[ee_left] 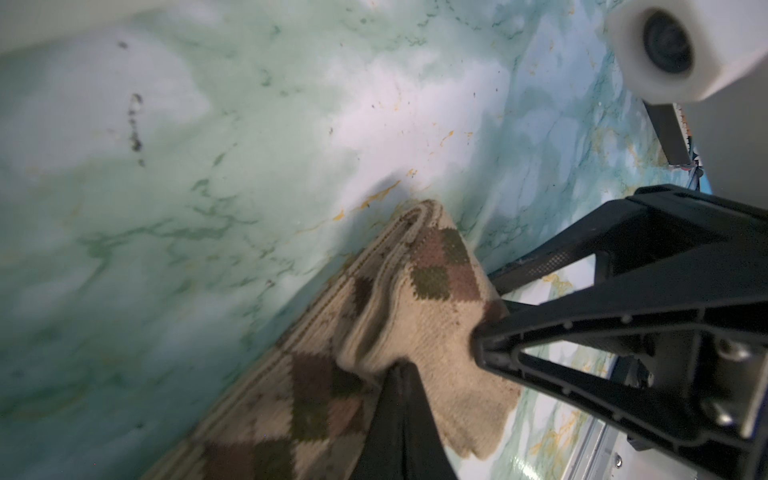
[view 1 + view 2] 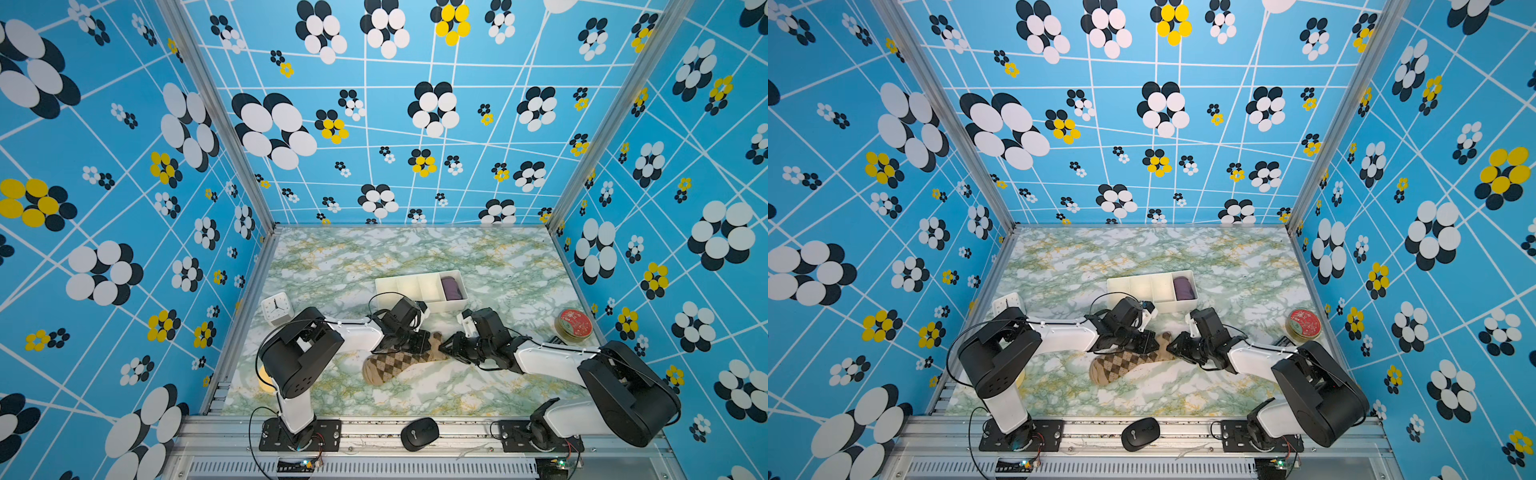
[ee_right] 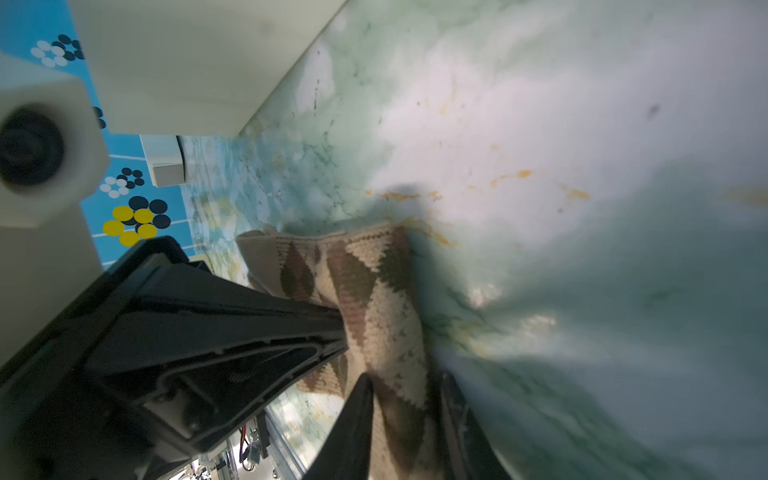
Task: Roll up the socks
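The socks (image 2: 392, 365) are tan knit with brown argyle diamonds. They lie stacked on the marble table, toe toward the front left, and show in both top views (image 2: 1121, 368). My left gripper (image 2: 426, 345) is at their cuff end. In the left wrist view this gripper (image 1: 401, 370) is shut on a raised fold of the socks (image 1: 432, 332). My right gripper (image 2: 444, 345) meets the same end from the right. In the right wrist view its jaws (image 3: 405, 386) are part open with the socks (image 3: 386, 291) between them.
A white divided tray (image 2: 409, 286) stands just behind the grippers, a purple fabric bundle (image 2: 452, 288) in its right compartment. A white clock (image 2: 276, 307) sits at the left, a red round tin (image 2: 574, 325) at the right, and a black mouse (image 2: 419, 433) on the front rail.
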Robot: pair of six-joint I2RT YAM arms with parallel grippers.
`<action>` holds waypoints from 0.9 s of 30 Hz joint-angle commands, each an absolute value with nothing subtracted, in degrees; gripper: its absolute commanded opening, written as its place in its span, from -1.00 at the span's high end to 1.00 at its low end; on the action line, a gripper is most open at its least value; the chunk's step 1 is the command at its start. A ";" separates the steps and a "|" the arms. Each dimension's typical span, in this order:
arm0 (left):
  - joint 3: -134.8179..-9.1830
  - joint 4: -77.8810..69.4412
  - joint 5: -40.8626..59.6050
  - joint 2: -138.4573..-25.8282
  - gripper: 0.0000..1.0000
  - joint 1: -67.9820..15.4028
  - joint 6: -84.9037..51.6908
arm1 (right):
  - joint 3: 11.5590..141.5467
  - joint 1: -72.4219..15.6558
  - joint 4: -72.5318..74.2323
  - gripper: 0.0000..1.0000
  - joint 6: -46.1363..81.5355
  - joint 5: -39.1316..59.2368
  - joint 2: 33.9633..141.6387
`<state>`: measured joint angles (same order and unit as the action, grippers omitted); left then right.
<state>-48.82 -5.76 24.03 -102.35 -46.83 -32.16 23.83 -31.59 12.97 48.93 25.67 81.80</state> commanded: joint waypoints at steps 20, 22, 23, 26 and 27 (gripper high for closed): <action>-47.45 -4.48 24.72 -104.17 0.90 -46.45 -32.79 | 23.22 -31.29 10.36 0.60 47.74 23.86 81.16; -47.46 -4.53 24.74 -104.16 0.90 -46.40 -32.79 | 23.54 -31.29 9.36 0.70 47.08 23.46 81.43; -47.41 -4.64 24.78 -104.14 0.90 -46.43 -32.78 | 23.80 -31.29 9.23 0.73 46.75 23.59 81.67; -47.42 -4.82 24.79 -104.08 0.90 -46.48 -32.89 | 24.16 -31.37 9.14 0.83 46.43 23.99 82.22; -47.46 -4.83 24.72 -104.12 0.90 -46.44 -32.92 | 24.34 -31.38 9.14 0.85 46.32 24.08 82.26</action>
<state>-48.80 -6.39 24.86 -102.65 -46.72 -32.45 23.83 -31.46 12.23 47.86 24.97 81.91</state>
